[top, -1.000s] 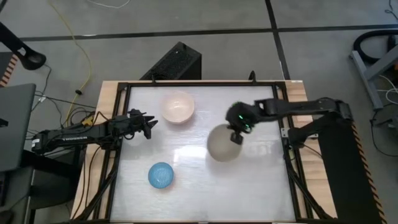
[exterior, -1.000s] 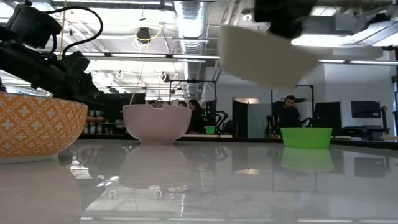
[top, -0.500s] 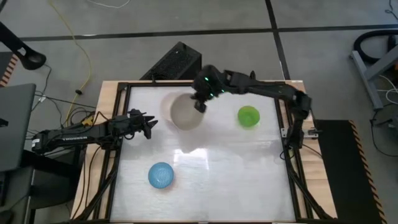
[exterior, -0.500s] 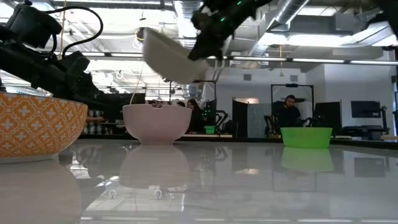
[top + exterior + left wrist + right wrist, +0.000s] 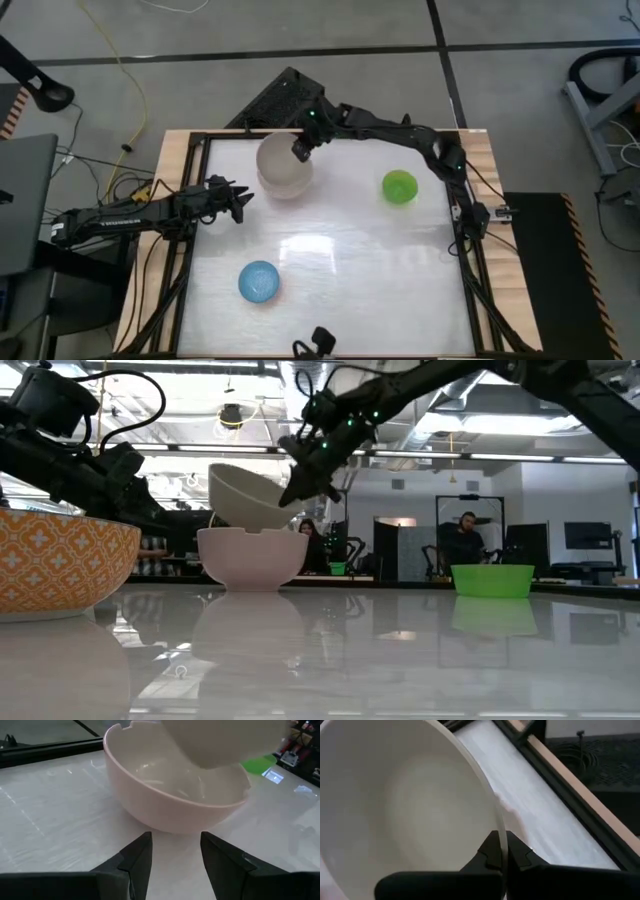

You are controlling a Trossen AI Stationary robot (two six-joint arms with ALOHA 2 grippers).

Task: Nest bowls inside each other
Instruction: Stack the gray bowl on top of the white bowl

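Observation:
My right gripper point(image 5: 300, 148) is shut on a grey-beige bowl point(image 5: 250, 495), which hangs tilted right over a cream-white bowl point(image 5: 250, 558) that stands on its base at the table's far left. Whether the two bowls touch I cannot tell. A small green bowl point(image 5: 399, 186) stands at the far right. A bowl that is blue inside point(image 5: 259, 282) stands near left. My left gripper point(image 5: 175, 855) waits open, low on the table's left, just short of the cream-white bowl point(image 5: 175, 795). My right gripper pinches the grey-beige bowl's rim point(image 5: 499, 827), one finger point(image 5: 490, 852) inside the bowl and one outside. The fingers come slanting down from the table's right. The bowl is lifted off the table and tilted, its held side lower point(image 5: 290, 495).
A black frame point(image 5: 330, 133) runs round the white table top. The blue bowl shows orange-patterned outside at the left of the low view point(image 5: 60, 560). A small dark object point(image 5: 318, 340) sits at the near edge. The table's middle lies bare.
My right gripper has swung the grey-beige bowl from the table's right middle toward the far left, over the cream-white bowl, and down a little. The bowl has stayed tilted in the hold.

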